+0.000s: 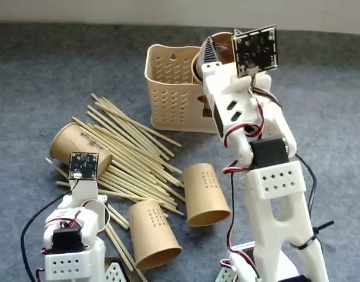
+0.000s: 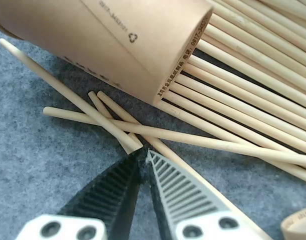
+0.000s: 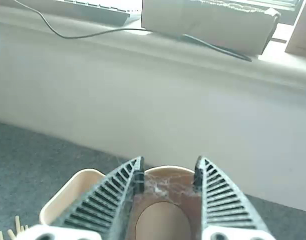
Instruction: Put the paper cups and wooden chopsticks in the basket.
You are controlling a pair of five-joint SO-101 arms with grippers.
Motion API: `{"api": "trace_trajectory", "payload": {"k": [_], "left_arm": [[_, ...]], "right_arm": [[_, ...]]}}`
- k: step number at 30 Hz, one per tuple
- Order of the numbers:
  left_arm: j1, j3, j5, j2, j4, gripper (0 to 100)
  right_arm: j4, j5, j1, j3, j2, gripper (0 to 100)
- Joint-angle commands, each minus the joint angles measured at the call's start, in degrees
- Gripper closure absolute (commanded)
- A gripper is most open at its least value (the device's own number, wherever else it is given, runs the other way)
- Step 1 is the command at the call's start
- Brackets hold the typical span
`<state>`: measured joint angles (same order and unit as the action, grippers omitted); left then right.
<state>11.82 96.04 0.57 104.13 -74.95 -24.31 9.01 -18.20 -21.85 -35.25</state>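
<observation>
The cream slotted basket [image 1: 172, 97] stands at the back of the grey mat. My right gripper [image 3: 167, 167] hangs over the basket's right end, part open above a brown paper cup [image 3: 162, 217] that sits partly inside it [image 1: 224, 44]. Three more paper cups lie on their sides: one [image 1: 71, 144] at the left, two [image 1: 151, 234] [image 1: 206, 195] near the front. Wooden chopsticks [image 1: 133, 150] lie fanned between them. My left gripper [image 2: 144, 151] is shut, low over the mat, its tips against the end of a chopstick [image 2: 73, 97] just below the left cup [image 2: 123, 40].
The right arm's white body [image 1: 273, 182] rises at the front right, close to the nearest cup. The basket rim [image 3: 63, 200] shows below the right fingers. A pale wall runs behind the mat. Bare grey mat lies left of the chopstick pile.
</observation>
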Motion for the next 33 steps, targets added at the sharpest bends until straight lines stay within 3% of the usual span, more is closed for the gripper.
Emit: {"api": "trace_trajectory", "payload": {"k": [1,11,19,33], "left_arm": [[0.0,1.1,-0.4,0.4,-0.4,99],[0.0,1.1,-0.4,0.4,-0.4,99],[0.0,1.1,-0.4,0.4,-0.4,99],[0.0,1.1,-0.4,0.4,-0.4,99]], "right_arm": [[1.5,-0.1,-0.5,3.0,-1.2,82.8],[13.2,-0.2,0.4,4.4,11.4,82.8],[13.1,-0.2,1.5,5.2,10.7,82.8],[-30.2,0.1,1.0,1.1,-10.3,82.9]]}}
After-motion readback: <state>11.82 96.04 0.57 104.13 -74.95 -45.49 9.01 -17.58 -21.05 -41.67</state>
